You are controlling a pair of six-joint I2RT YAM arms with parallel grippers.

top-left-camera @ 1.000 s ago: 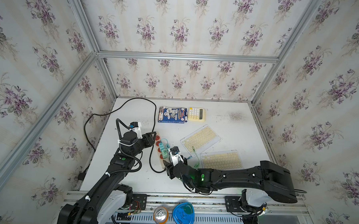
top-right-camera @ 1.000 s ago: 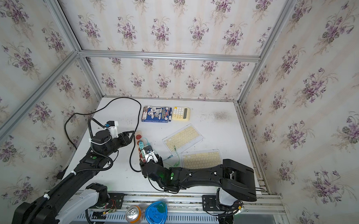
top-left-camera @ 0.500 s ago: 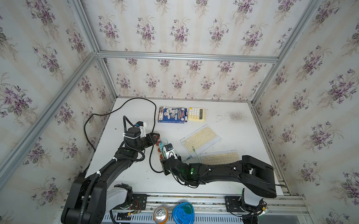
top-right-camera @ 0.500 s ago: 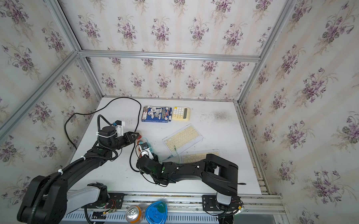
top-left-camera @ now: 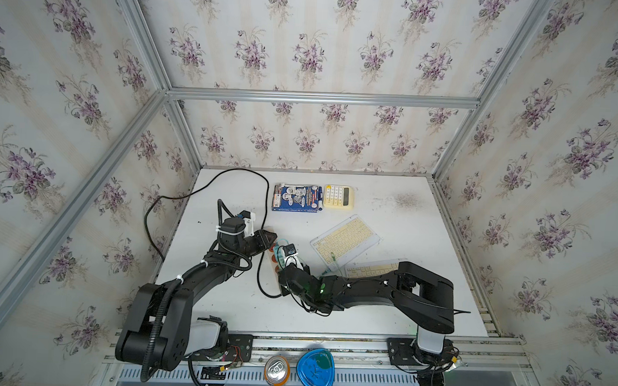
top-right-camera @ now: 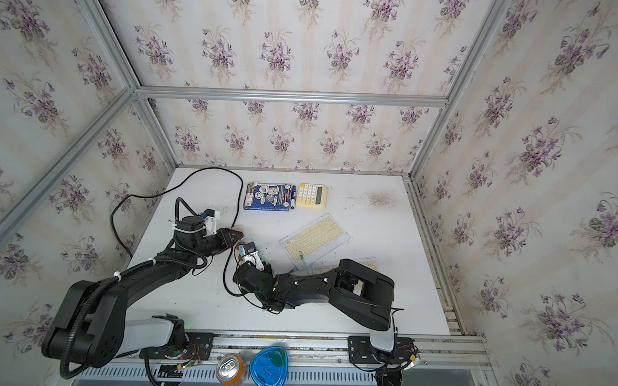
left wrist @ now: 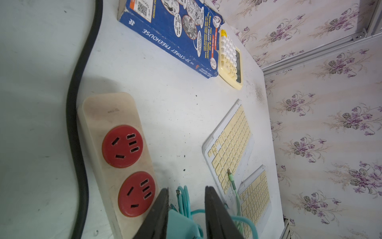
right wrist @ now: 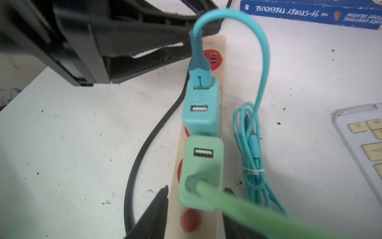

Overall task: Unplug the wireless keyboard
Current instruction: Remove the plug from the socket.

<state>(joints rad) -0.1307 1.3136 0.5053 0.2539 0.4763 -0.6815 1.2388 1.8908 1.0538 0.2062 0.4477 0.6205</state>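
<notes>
The strip (left wrist: pixel 115 144) is hemmed in: a black cord (right wrist: pixel 140 157) runs close along one side, a teal cable bundle (right wrist: pixel 252 157) lies just beside the other, and the teal charger (right wrist: pixel 201 111) and green charger (right wrist: pixel 203 165) stand edge to edge with no gap for a finger between them. The left hand (left wrist: pixel 186 188) and right hand (right wrist: pixel 196 188) sit over opposite ends of it, fingers either side of a charger. Past the keyboards (top-left-camera: pixel 345 240), book (top-left-camera: pixel 294 198) and calculator (top-left-camera: pixel 339 196), the desk (top-left-camera: pixel 407 212) is bare on its right side.

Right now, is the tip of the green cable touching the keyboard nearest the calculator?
Touching. The left wrist view shows the green cable tip lying flat on the keys of the keyboard, with no gap visible under it.
</notes>
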